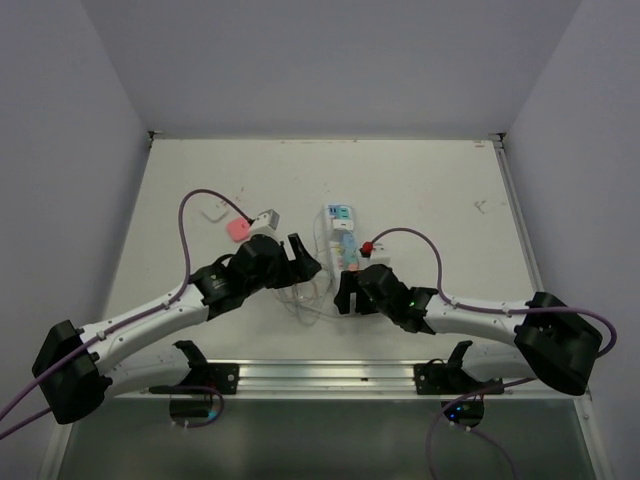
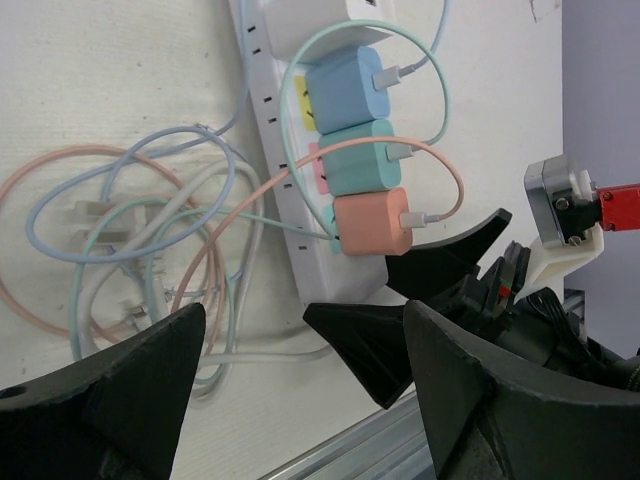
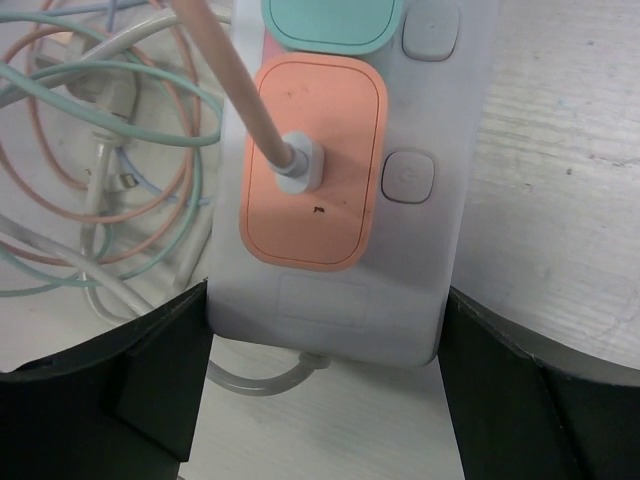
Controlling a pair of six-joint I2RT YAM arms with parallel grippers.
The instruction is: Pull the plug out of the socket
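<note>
Both arms start in the lower part of the overhead frame. The left arm (image 1: 150, 315) reaches in from the lower left and the right arm (image 1: 480, 308) from the lower right, and their wrists come close together near the centre. Under them spreads the pale worktop (image 1: 440, 190), walled on three sides.

The right end effector (image 3: 325, 310) straddles the lower end of the socket (image 3: 425, 270). In its own wrist view the dark fingers (image 3: 150, 380) lie against both long sides of the white strip, so it is grasping the socket. The left end effector (image 2: 305, 310) hangs just left of centre in the overhead frame. It is released, its jaws spread wide with nothing gripped between them, and it faces the strip from the side.

The socket lies flat at the centre of the worktop and runs up and down the overhead frame. Left of it a loose cable tangle (image 2: 105, 225) of pink, blue, green and white loops sprawls on the surface.

Three coloured plugs sit side by side in the strip. In the left wrist frame the blue plug (image 2: 345, 90) is uppermost, the teal plug (image 2: 365, 155) is in the middle, and the salmon plug (image 3: 312, 200) is nearest the gripped end. All three are seated in the socket. A salmon cable (image 3: 240, 90) enters the face of the salmon plug.

Small rounded buttons (image 3: 410, 178) stand to the right of the plugs in the right wrist frame. A pink cube (image 1: 238, 230) lies apart from the strip, upper left of centre in the overhead frame.
</note>
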